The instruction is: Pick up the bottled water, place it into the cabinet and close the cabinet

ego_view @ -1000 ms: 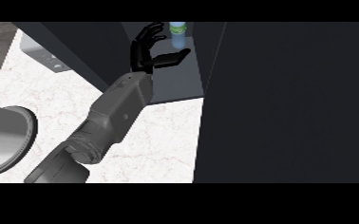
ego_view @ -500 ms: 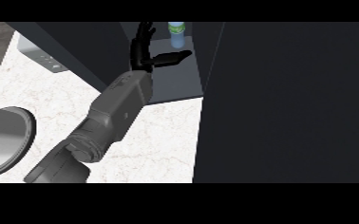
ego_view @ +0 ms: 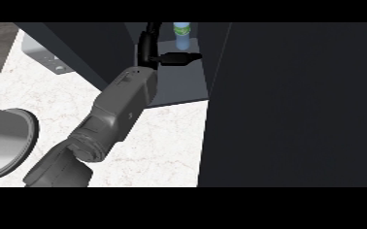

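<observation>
The bottled water (ego_view: 183, 35), clear with a green label and a pale cap, stands upright on the grey shelf (ego_view: 179, 85) deep inside the open cabinet. My left hand (ego_view: 152, 48) is inside the cabinet just left of the bottle and slightly nearer. Its fingers point straight up and its thumb (ego_view: 179, 57) sticks out to the right below the bottle. The hand holds nothing and a small gap shows between it and the bottle. The left forearm (ego_view: 118, 111) comes in from the lower left. My right hand does not show.
A broad dark cabinet door (ego_view: 287, 106) fills the right half of the view, standing out over the marble counter (ego_view: 165, 145). Another dark panel (ego_view: 79, 43) flanks the opening on the left. A round metal pan (ego_view: 13, 138) lies at the left edge, and a grey fixture (ego_view: 43, 53) sits upper left.
The left hand's fingers, spread and curled near the bottle before, have straightened and drawn together. The bottle stays standing in the cabinet, apart from the hand.
</observation>
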`<control>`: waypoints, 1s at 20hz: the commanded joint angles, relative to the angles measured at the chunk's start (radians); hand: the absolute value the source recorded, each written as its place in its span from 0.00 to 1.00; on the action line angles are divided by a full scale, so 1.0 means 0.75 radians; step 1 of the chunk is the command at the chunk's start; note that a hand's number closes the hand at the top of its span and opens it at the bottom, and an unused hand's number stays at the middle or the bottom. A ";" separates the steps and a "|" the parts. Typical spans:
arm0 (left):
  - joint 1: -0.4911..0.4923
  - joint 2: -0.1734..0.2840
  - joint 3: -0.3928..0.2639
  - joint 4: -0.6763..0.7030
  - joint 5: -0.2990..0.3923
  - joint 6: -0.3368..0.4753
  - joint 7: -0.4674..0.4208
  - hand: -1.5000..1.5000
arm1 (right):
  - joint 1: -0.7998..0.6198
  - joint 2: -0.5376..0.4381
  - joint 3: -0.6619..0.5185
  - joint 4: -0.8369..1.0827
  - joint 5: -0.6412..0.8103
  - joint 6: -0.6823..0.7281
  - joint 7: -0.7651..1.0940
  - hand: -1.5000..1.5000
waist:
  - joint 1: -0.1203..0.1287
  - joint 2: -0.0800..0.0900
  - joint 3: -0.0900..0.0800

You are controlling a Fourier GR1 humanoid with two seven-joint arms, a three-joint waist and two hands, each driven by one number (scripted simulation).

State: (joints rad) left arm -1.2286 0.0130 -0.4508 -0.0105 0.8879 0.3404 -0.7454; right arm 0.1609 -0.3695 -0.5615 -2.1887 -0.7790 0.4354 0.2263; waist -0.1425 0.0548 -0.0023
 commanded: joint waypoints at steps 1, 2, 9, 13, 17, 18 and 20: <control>0.004 -0.017 -0.003 -0.042 -0.010 -0.037 -0.067 1.00 | 0.019 0.019 -0.020 0.010 0.021 0.009 -0.017 0.00 | 0.019 -0.014 0.001; -0.009 -0.017 -0.004 -0.040 -0.015 -0.021 -0.082 1.00 | -0.017 -0.004 -0.009 0.014 0.008 -0.015 0.005 0.00 | 0.031 -0.012 0.001; 0.070 -0.017 0.040 -0.135 0.019 -0.089 -0.148 1.00 | 0.018 -0.008 -0.027 -0.009 0.014 0.022 0.010 0.00 | 0.042 -0.031 0.001; 0.182 -0.017 0.020 -0.192 0.014 -0.104 -0.157 1.00 | 0.031 -0.017 -0.030 -0.038 0.002 0.047 0.024 0.00 | 0.061 -0.043 0.002; 0.274 -0.017 -0.016 -0.328 0.034 -0.102 -0.149 1.00 | 0.091 0.010 -0.034 -0.073 -0.018 0.106 0.027 0.00 | 0.078 -0.055 0.002; 0.322 -0.017 -0.023 -0.363 0.043 -0.137 -0.161 1.00 | 0.037 -0.003 -0.019 -0.023 0.029 0.066 0.042 0.00 | 0.105 -0.055 0.002; 0.395 -0.017 -0.052 -0.418 0.053 -0.168 -0.154 1.00 | 0.058 0.042 0.002 -0.110 0.055 0.034 0.058 0.00 | 0.118 -0.061 0.002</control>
State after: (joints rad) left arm -1.0237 0.0000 -0.4616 -0.2483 0.9142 0.2457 -0.8509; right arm 0.1911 -0.3684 -0.5757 -2.2342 -0.7663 0.4652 0.2630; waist -0.0719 0.0153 -0.0008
